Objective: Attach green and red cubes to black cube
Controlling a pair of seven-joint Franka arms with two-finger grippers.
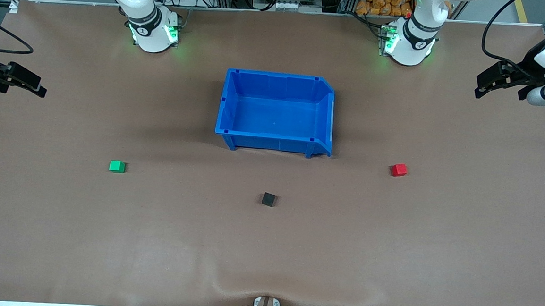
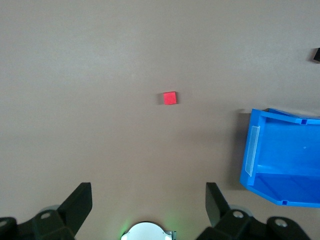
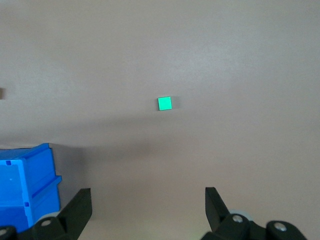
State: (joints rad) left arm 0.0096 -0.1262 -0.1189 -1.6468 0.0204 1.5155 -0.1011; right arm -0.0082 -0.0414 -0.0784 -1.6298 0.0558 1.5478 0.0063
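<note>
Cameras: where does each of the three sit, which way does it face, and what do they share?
Front view: high across the table, facing both bases; left gripper and right gripper raised at the table's ends.
Left wrist view: looks down past its open fingers on the small matte red cube.
Right wrist view: down past open fingers on the small matte green cube.
Shared: the blue plastic bin shows in all.
</note>
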